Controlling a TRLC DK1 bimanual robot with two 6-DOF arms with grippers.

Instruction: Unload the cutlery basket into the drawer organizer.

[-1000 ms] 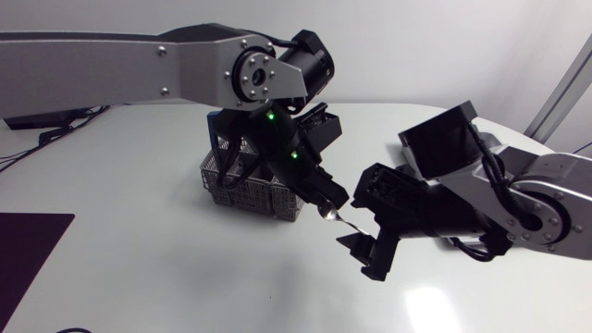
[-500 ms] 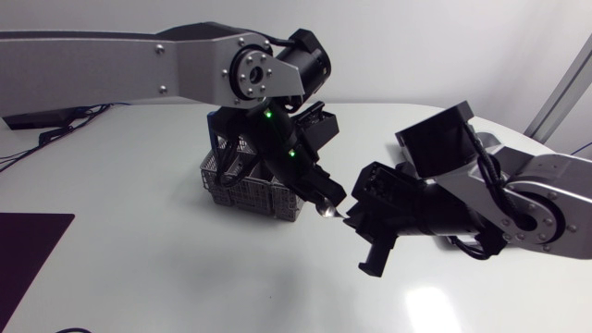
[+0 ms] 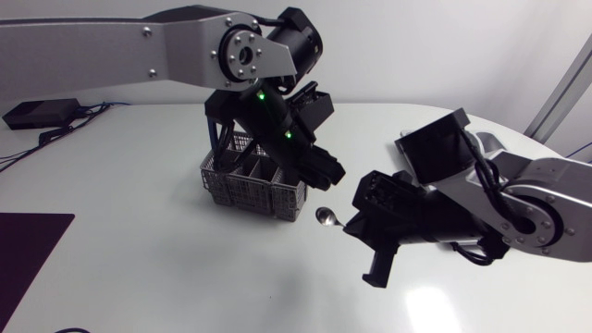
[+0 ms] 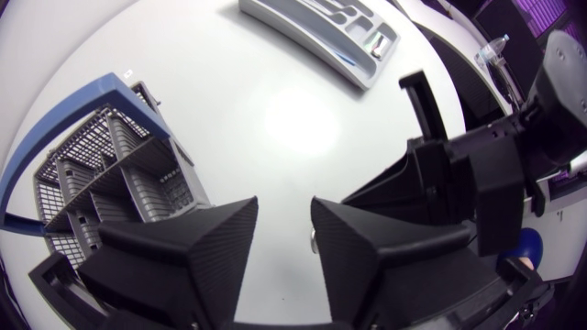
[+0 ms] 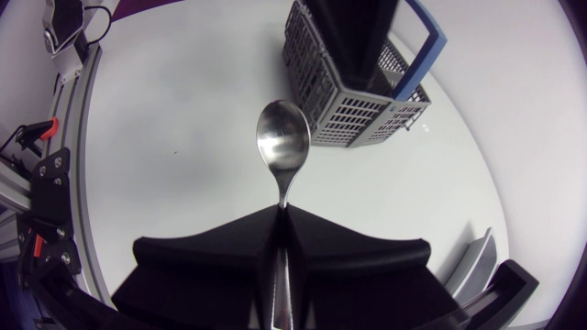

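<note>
Steel is showing closest to the right wrist camera: a polished spoon (image 5: 282, 147) is sticking straight out ahead of the right gripper (image 5: 280, 213). Its two wedge fingers are pressing together on the thin handle from both sides, while the bowl is hanging free over the white table (image 3: 139, 268). Just beyond the bowl, the left gripper (image 4: 284, 229) is hovering with its fingers spread and nothing between them. It is near the spoon but not touching it.

Further on, the grey mesh cutlery basket (image 3: 250, 180) with its blue handle is standing upright under the left arm. The compartments that the left wrist view shows are looking empty, though I cannot tell for the whole basket. Farthest off, well apart from the basket across bare table, the pale drawer organizer (image 4: 316, 37) is lying flat, with what seem to be a few pieces in it.

I judge that the step in hand is carrying this one spoon to the organizer, with the right arm doing the carrying and the left arm free. The next move is calling for the right arm to swing clear of the left gripper. It must then bring the spoon level over the matching compartment and lower it before letting go, because the narrow handle could twist in such a slim pinch.
</note>
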